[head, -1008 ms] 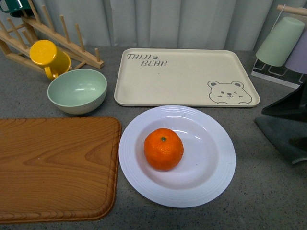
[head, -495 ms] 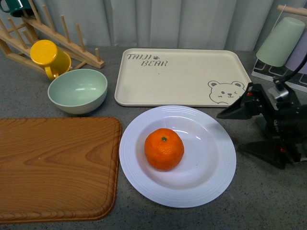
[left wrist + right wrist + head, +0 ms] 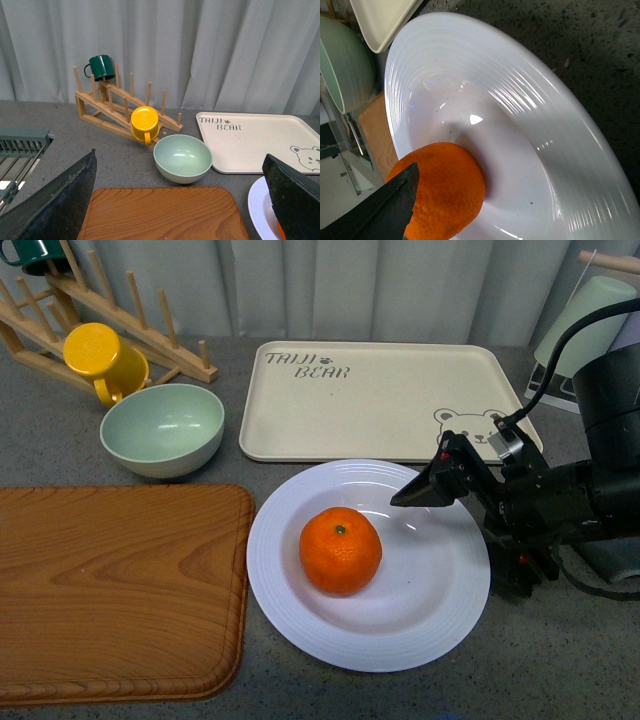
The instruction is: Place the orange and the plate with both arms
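grey speckled counter (image 3: 560, 660) carries the plate (image 3: 300, 620) nearest, with the orange (image 3: 340, 550) resting in its well, likely so each arm can take one. right gripper (image 3: 455, 535) reaches over the plate's right rim, jaws well apart, upper finger near the orange, gripping nothing. left gripper (image 3: 175, 210), seen only from its wrist, gapes wide and empty. beyond lie the bowl (image 3: 160, 430) and bear tray (image 3: 370, 400).

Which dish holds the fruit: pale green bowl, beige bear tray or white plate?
The glossy white ridged plate, nearest the camera: the bright orange fruit sits in its well.
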Robot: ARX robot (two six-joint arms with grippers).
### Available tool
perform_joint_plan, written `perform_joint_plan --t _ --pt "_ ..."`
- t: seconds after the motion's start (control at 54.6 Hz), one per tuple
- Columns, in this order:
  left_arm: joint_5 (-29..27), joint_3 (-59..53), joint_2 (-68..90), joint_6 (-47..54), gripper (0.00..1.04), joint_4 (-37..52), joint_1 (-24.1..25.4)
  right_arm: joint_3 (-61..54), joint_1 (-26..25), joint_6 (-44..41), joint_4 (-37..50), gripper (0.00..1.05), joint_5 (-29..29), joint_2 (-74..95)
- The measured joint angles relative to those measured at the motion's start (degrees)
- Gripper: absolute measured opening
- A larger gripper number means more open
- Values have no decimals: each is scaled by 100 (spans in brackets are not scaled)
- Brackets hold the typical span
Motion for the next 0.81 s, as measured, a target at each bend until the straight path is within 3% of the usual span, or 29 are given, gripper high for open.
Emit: perform_joint_plan --t 0.421,0.513,0.641,0.806 --pt "-2 0 0 2 98 0 0 -28 13 -304 -262 25 254 164" --pt "0 0 0 0 98 0 0 -37 13 -387 -295 12 39 179" --pt "0 0 0 2 98 0 0 -24 13 -433 -284 4 -118 107" --pt "-2 0 0 2 98 0 0 -122 2 -407 -127 4 -111 42"
